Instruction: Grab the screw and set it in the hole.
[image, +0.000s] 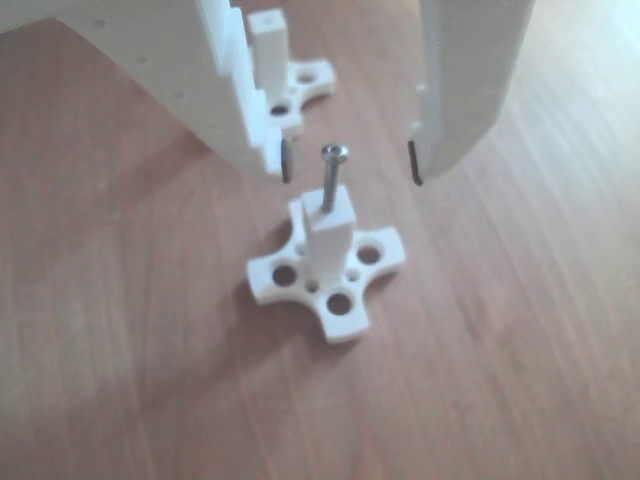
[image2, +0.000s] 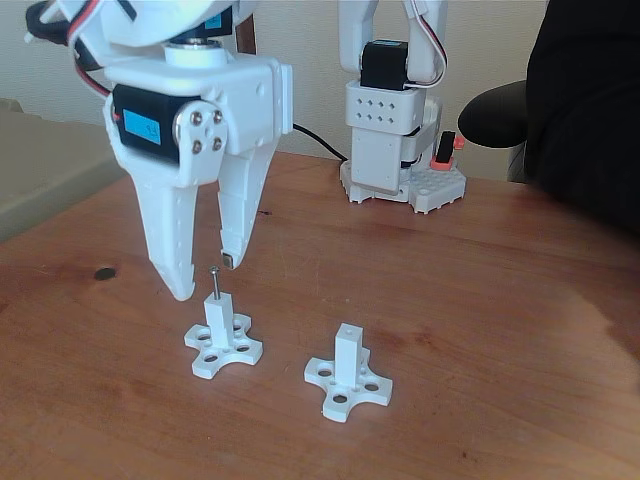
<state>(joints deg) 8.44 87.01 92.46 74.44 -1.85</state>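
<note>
So the screw (image2: 214, 281) is standing upright in the hole of the left post (image2: 218, 317) in the fixed view. Gripper (image2: 205, 277) fingers are spread open on either side of it, touching nothing.

The counter (image2: 480, 300) is seen as reddish-brown wood with visible grain and a soft sheen. On it, the white cross-shaped bases with square posts (image: 327, 262) appear as matt plastic. From the nearer post, a thin grey screw (image: 331, 178) of shiny metal rises. The white gripper (image: 350, 168) looks of matt plastic, with jaws tipped by dark pads.
</note>
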